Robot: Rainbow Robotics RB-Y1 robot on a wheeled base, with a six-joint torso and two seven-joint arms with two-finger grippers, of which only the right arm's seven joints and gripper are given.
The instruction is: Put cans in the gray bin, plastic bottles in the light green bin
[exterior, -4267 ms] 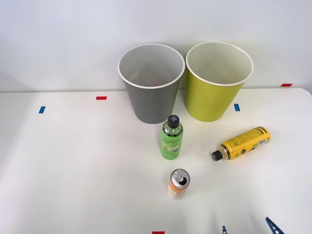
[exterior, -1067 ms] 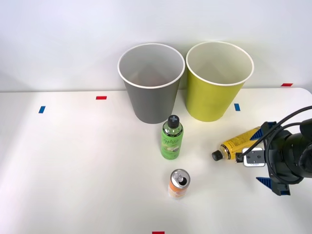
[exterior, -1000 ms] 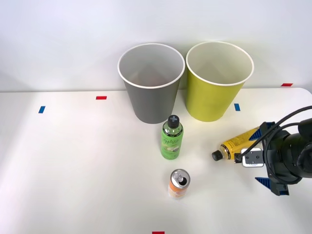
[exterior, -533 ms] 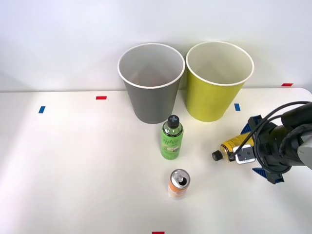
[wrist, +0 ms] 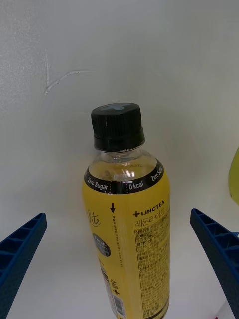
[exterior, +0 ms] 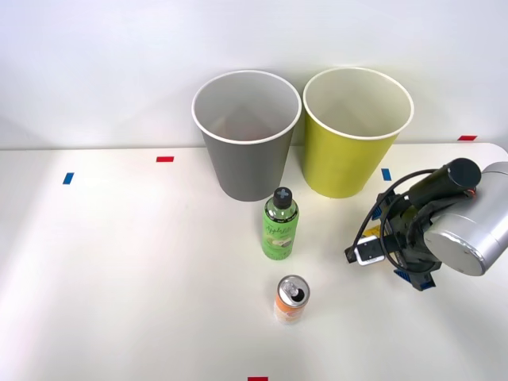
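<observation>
The yellow plastic bottle lies on the white table with its black cap (exterior: pixel 350 254) pointing left. Its neck looks clear in the right wrist view. My right gripper (exterior: pixel 396 243) hovers over its body, open, with one blue finger (wrist: pixel 20 254) on each side and neither touching it. In the front view the gripper hides most of the yellow body. The orange-white can (exterior: pixel 291 299) stands upright near the table's front. The green plastic bottle (exterior: pixel 279 226) stands upright in front of the gray bin (exterior: pixel 246 159). The light green bin (exterior: pixel 349 159) stands to the right of the gray one.
Both bins stand against the back wall, rims almost touching. Small red and blue tape marks (exterior: pixel 164 159) dot the table (exterior: pixel 119 262). A yellow-green sliver of the light green bin (wrist: pixel 234 174) shows in the right wrist view.
My right gripper came in from the table's lower right corner and moved left and back over the yellow bottle, covering most of it. The fingers stayed open. Nothing else moved.
</observation>
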